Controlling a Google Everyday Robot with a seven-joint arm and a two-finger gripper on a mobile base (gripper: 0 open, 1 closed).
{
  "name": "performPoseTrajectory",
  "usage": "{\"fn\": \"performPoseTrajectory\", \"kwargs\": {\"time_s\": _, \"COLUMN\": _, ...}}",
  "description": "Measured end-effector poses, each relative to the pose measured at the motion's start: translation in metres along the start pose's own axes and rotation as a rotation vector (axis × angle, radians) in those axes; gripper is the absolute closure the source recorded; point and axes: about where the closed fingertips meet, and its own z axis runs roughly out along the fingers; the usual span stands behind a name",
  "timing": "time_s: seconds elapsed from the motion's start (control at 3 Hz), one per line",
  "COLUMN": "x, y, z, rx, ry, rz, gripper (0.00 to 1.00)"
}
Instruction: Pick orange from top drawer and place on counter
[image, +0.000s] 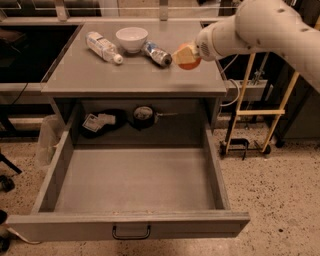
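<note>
My gripper (186, 55) is shut on the orange (190, 62) and holds it over the right part of the counter (100, 75), just right of the can. The white arm reaches in from the upper right. The top drawer (135, 180) is pulled fully open below, its grey floor bare, with a dark handle (131, 233) on its front.
On the counter stand a white bowl (132, 39), a lying plastic bottle (103, 47) and a lying can (157, 54). Dark items (120, 120) lie on the shelf behind the drawer. A yellow-framed cart (260, 110) stands to the right.
</note>
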Motion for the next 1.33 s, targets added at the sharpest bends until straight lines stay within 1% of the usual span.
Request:
{"fn": "performPoseTrajectory", "kwargs": {"time_s": 0.33, "x": -0.015, "y": -0.041, "z": 0.045, "rx": 0.118, "ry": 0.031, "rz": -0.003, "gripper": 1.0}}
{"fn": "performPoseTrajectory", "kwargs": {"time_s": 0.67, "x": -0.015, "y": -0.075, "z": 0.078, "rx": 0.203, "ry": 0.066, "rz": -0.005, "gripper": 1.0}}
{"fn": "performPoseTrajectory", "kwargs": {"time_s": 1.0, "x": 0.009, "y": -0.082, "z": 0.092, "rx": 0.202, "ry": 0.141, "rz": -0.028, "gripper": 1.0}}
{"fn": "performPoseTrajectory", "kwargs": {"time_s": 1.33, "x": 0.045, "y": -0.073, "z": 0.086, "rx": 0.162, "ry": 0.264, "rz": -0.076, "gripper": 1.0}}
